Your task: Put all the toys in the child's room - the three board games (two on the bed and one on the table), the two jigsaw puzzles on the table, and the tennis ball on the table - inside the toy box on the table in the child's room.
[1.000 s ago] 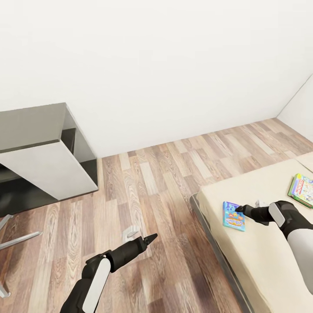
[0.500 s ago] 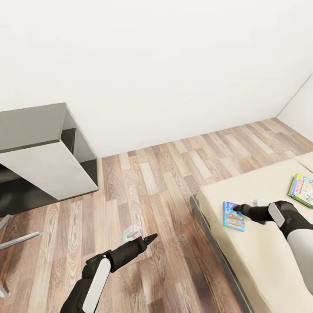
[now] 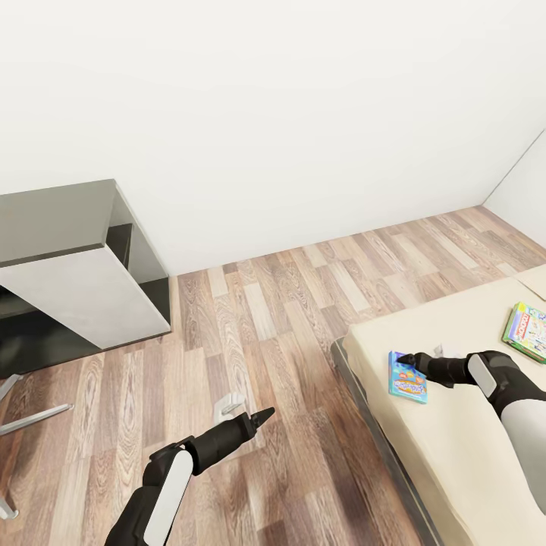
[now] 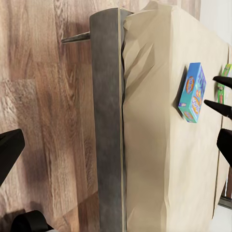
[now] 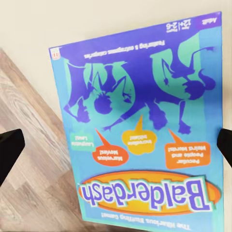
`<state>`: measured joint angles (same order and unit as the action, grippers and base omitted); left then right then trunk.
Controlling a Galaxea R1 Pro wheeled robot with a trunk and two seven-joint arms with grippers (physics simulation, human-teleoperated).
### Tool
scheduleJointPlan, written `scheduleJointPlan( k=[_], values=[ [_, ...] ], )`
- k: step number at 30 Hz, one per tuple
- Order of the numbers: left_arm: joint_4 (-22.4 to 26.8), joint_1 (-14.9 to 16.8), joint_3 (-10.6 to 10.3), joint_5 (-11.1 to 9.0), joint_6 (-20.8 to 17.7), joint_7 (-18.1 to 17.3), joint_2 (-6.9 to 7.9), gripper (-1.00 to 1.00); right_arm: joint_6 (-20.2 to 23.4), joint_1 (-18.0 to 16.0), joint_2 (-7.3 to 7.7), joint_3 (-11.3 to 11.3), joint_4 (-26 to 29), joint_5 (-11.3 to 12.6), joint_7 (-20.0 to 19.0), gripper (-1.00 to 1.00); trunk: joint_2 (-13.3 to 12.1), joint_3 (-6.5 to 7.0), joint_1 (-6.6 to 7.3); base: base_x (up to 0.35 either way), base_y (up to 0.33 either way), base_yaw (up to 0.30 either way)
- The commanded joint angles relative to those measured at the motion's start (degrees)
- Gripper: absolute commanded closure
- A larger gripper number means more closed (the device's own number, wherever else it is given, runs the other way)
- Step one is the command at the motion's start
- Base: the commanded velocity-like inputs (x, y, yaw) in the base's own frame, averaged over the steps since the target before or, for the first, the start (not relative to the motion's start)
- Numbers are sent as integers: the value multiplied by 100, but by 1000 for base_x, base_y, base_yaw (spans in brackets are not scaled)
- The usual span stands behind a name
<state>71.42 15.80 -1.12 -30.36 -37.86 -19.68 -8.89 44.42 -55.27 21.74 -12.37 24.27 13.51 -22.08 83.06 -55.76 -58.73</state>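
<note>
blue balderdash box lies flat near the beige bed corner.

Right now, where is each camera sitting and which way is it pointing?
Head view: high on the robot, looking down over the wood floor and bed; both arms show, the left gripper open over the floor.
Left wrist view: looks past dark fingertips at the bed's frame.
Right wrist view: close above the blue board game, open fingertips at both edges.
All three views share that game.
</note>
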Motion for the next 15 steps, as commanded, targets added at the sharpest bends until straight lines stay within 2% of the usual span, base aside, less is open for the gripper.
scheduleJointPlan(
  k=[1, 15],
  values=[
    [4, 2, 7, -23, -38, -1, -2, -100, 34, -3, 1, -33, -1, -21, -60, -100, 2, -4, 0, 0, 0, 0],
    [4, 2, 7, -28, -38, -1, 0, -100, 127, 1, 12, -25, -18, -22, -331, -100, 2, -4, 0, 0, 0, 0]
  ],
)
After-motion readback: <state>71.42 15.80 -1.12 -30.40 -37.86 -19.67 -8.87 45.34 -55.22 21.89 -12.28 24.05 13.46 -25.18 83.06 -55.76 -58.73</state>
